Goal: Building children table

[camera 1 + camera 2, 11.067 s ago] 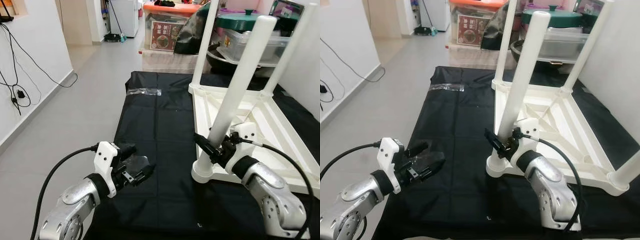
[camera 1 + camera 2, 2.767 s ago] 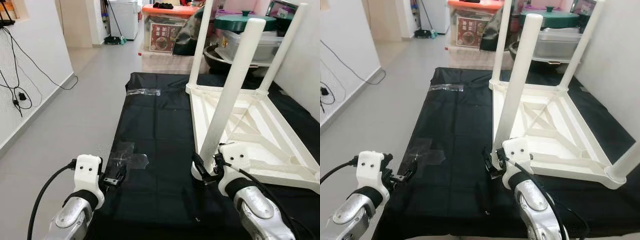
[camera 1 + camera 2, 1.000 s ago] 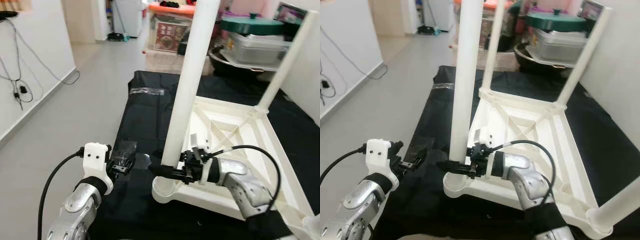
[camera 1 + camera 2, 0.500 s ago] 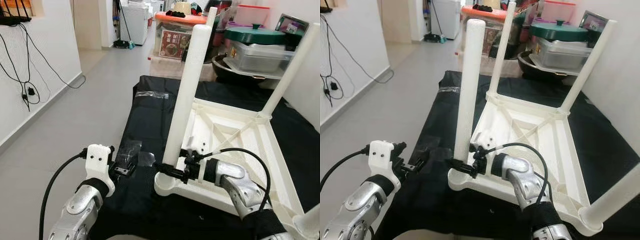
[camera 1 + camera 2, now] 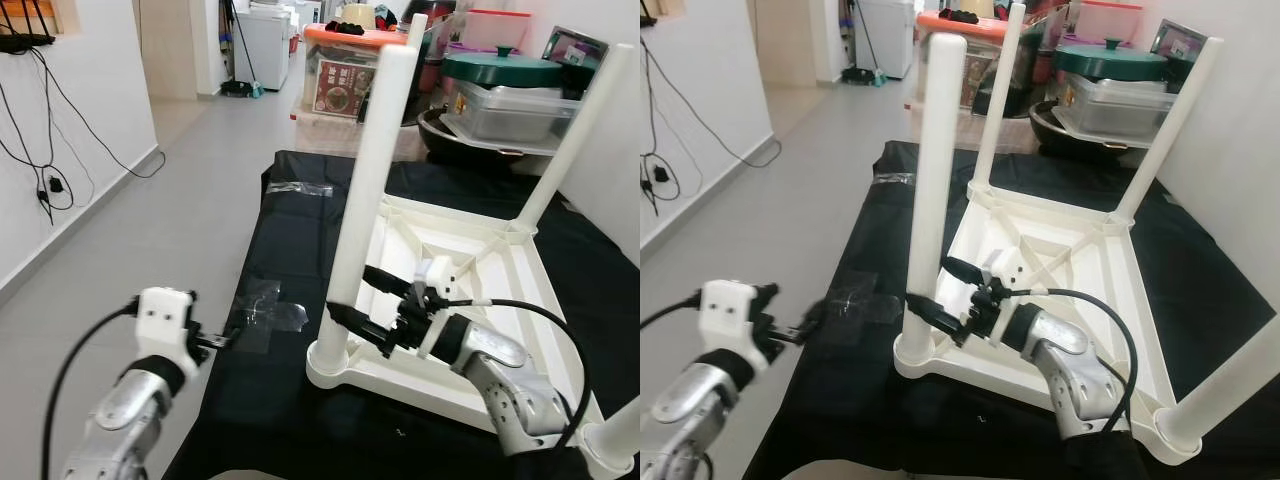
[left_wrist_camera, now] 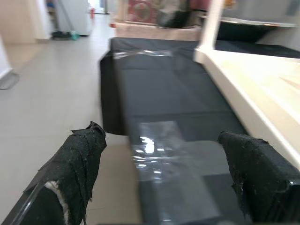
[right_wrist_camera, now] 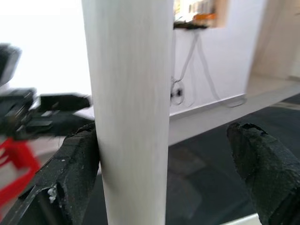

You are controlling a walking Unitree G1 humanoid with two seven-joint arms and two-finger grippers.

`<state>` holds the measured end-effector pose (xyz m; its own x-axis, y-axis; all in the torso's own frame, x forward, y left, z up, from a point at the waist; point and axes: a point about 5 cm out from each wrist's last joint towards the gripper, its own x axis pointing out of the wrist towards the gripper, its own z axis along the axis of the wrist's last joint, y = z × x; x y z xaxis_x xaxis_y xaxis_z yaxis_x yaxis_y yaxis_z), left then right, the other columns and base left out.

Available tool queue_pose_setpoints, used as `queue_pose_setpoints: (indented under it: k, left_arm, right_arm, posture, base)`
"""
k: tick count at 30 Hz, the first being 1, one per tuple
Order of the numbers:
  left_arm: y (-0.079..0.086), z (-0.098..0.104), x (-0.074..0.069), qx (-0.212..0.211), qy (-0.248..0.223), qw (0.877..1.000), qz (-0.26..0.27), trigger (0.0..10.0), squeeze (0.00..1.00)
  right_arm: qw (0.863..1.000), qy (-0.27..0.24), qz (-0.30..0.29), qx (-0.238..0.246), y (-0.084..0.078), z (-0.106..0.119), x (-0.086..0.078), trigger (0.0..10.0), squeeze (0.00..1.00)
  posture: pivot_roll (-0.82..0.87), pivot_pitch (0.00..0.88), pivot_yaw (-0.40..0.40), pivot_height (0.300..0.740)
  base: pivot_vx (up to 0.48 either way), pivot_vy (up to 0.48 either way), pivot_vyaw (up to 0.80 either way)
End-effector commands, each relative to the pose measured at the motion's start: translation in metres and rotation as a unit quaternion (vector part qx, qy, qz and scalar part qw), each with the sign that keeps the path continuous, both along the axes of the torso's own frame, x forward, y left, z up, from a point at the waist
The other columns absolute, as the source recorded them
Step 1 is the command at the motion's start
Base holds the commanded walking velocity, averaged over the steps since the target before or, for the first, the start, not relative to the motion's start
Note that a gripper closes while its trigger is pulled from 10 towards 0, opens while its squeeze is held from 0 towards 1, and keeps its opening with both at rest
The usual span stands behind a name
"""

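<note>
- Four white legs stand up from the upturned children's table (image 5: 470, 290), which lies top-down on a black mat (image 5: 300, 250); the nearest leg (image 5: 365, 190) sits in the front corner socket.
- Right gripper (image 5: 362, 305) has its fingers spread around the low part of that leg; in the right wrist view one finger (image 7: 70, 164) touches the leg's side and the other (image 7: 262, 164) stands well clear, so nothing is pinched.
- Left gripper (image 6: 164, 168) hangs open near the mat's edge, over strips of clear tape stuck to the mat just ahead of it.
- Judging by this, the step in hand is seating or checking the last leg; the next move calls for closing on the leg and pressing or twisting it home.
- Beyond the table stand an orange-lidded storage box (image 5: 345, 55), contents unclear, and a clear tub (image 5: 510, 95) under a green lid (image 5: 500, 65).
</note>
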<state>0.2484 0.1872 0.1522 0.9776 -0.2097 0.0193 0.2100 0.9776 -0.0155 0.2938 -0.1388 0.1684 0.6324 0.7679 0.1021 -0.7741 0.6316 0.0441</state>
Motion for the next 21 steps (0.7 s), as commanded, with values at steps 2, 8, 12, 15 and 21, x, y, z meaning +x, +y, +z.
queue_pose_setpoints:
  k: [2, 8, 12, 15, 21]
  left_arm:
    - [0.008, 0.003, -0.001, 0.007, -0.008, 1.0, 0.022, 10.0, 0.0]
    - [0.009, 0.003, 0.0, 0.01, -0.008, 0.999, 0.044, 10.0, 0.0]
    - [0.007, 0.002, 0.001, 0.006, -0.008, 0.999, 0.047, 10.0, 0.0]
    - [0.006, 0.002, 0.002, 0.005, -0.007, 0.999, 0.05, 10.0, 0.0]
    - [0.005, 0.002, 0.005, 0.006, -0.009, 0.998, 0.056, 10.0, 0.0]
  right_arm:
    - [0.996, 0.015, -0.089, 0.009, -0.003, 0.008, 0.008, 10.0, 0.0]
    - [0.984, 0.046, -0.172, 0.023, 0.009, 0.013, 0.002, 10.0, 0.0]
    - [0.961, 0.062, -0.269, -0.006, 0.002, 0.012, 0.003, 10.0, 0.0]
    - [0.943, 0.072, -0.325, -0.022, -0.005, 0.011, 0.003, 10.0, 0.0]
    - [0.905, 0.068, -0.417, -0.05, -0.01, 0.018, 0.001, 10.0, 0.0]
  posture:
    - [0.09, 0.0, -0.105, 0.74]
    - [0.09, 0.0, -0.108, 0.74]
    - [0.08, 0.0, -0.106, 0.74]
    - [0.08, 0.0, -0.106, 0.74]
    - [0.06, 0.0, -0.096, 0.74]
  base:
    - [0.0, 0.0, 0.0]
    - [0.0, 0.0, 0.0]
    - [0.0, 0.0, 0.0]
    - [0.0, 0.0, 0.0]
    - [0.0, 0.0, 0.0]
